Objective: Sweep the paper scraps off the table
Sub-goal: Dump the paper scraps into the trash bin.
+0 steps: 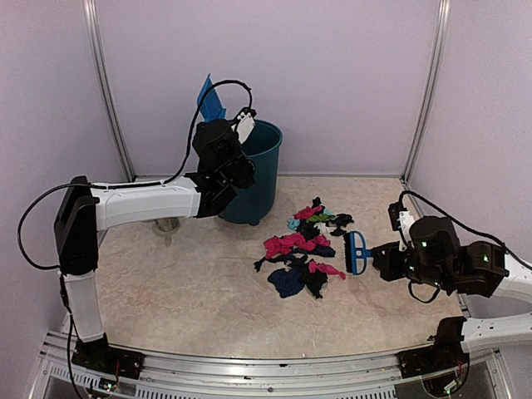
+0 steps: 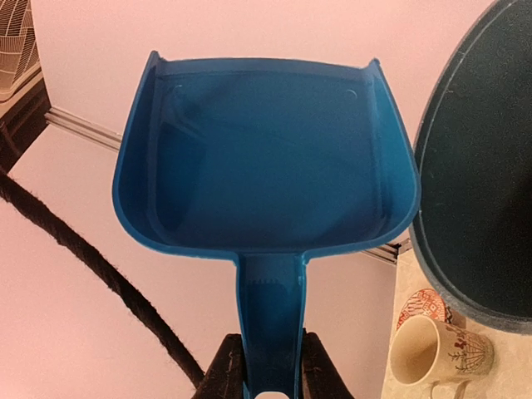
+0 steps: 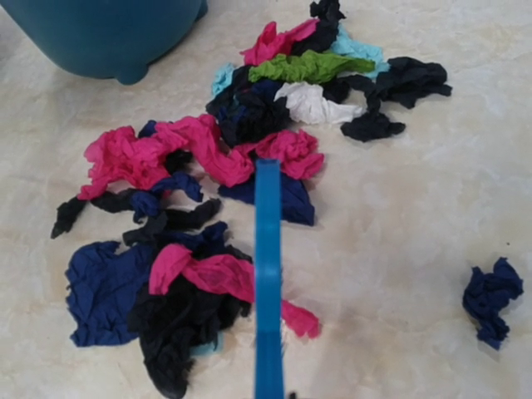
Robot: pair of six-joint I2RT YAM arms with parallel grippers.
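Table (image 1: 166, 283), beige marble look, carries everything. Bin (image 1: 264, 179), teal, stands at the back near the wall, left of ctr. L arm (image 1: 141, 204) reaches from its base across to the bin, wrist up by the bin's rim. R arm (image 1: 453, 262) lies low on the right side, pointing in toward ctr. Dustpan (image 2: 266, 158), blue, is raised off the table w/ its open side to the wrist cam & the lilac wall behind it; top view shows it poking up just left of the bin's rim. L gripper (image 2: 270, 378) is clamped on the dustpan's handle, fingers (image 2: 224, 378) pressed to either side. Brush (image 1: 356, 252), blue w/ black bristles, is just right of the heap, bristles toward it; can't tell if it touches the table. R gripper (image 1: 381, 258) grasps the brush by its handle end (its fingers are out of shot in R wrist view, only the brush's blue back runs up the middle). Mug (image 2: 436, 353), cream w/ a pattern, sits on the table close by the bin. Scraps (image 1: 303, 249) are on the table, mid-right, in front of the bin & apart from it: a loose heap of pink, black, dk blue & teal bits, plus one green & one white toward the far end. One dk blue scrap (image 3: 492, 299) lies alone, apart from the heap
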